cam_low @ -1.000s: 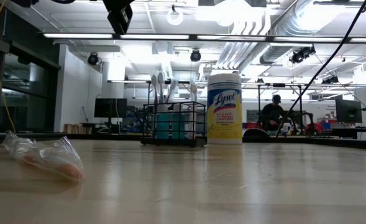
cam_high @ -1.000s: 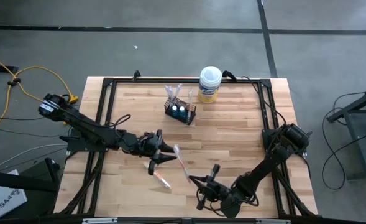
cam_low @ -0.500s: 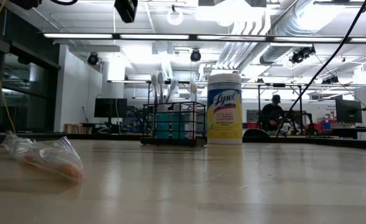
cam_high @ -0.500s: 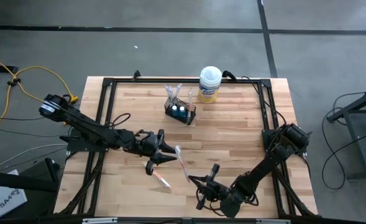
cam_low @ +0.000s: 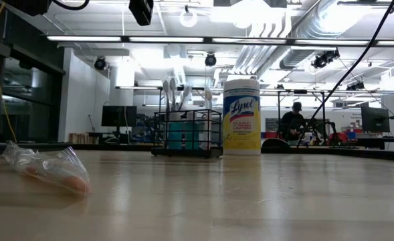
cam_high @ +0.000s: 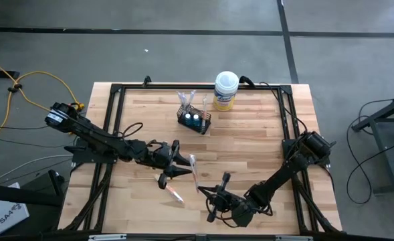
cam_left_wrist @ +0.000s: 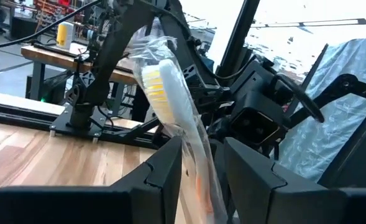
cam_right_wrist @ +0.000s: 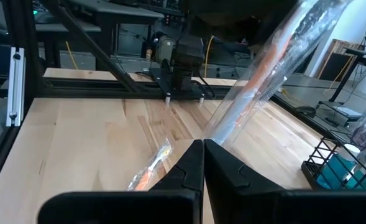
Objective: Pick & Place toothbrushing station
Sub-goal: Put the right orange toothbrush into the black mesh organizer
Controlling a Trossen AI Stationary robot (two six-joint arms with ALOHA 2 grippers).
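Butcher-block table [cam_high: 250,140] inside a black frame, grey floor around it, workshop benches and a seated person [cam_low: 293,122] far behind. Left gripper [cam_high: 180,165] sits over the middle of the table, its fingers [cam_left_wrist: 164,171] part open around a plastic-wrapped toothbrush [cam_high: 194,171] with yellow-white bristles; the wrapped brush [cam_left_wrist: 173,106] stands up between them, lifted off the wood. Right gripper [cam_high: 213,201] is low near the front edge, just beside the left one, fingers [cam_right_wrist: 223,168] pressed together on the lower end of that wrapped brush; the held brush's wrapper slants up from its tips. Another wrapped toothbrush with an orange handle [cam_high: 174,195] lies flat on the wood just below the left gripper. Well beyond both grippers, toward the far edge, stands the black wire-mesh basket [cam_high: 194,122] with pale toothbrushes upright and two white-topped teal bottles inside. Lysol wipes canister [cam_high: 226,90] stands near it, apart.
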